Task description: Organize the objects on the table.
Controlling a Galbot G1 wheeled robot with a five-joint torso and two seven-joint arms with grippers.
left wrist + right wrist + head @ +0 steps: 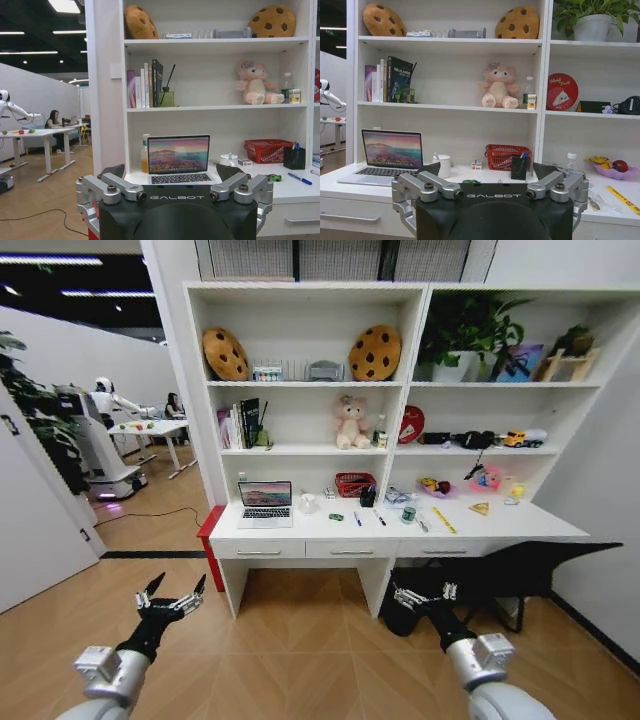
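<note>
The long white table (pixel 500 525) stands ahead under tall shelving, some way off from both arms. On it are an open silver laptop (pixel 265 503), a tiny green toy car (pixel 336 517), a blue pen (pixel 357 519), a black pen (pixel 380 518), a small bottle (pixel 408 514) and a yellow ruler (pixel 443 520). My left gripper (pixel 178 585) hangs open and empty over the floor, low on the left. My right gripper (pixel 424 592) is open and empty, low on the right. The left wrist view faces the laptop (pixel 178 159) and the car (pixel 273 177). The right wrist view faces the red basket and the pen holder.
A red basket (pixel 354 483), a black pen holder (pixel 368 497) and a white mug (pixel 307 503) stand at the back of the desk. A black chair (pixel 520 570) sits under its right end. Wooden floor lies between me and the desk. Another robot (pixel 100 435) is far left.
</note>
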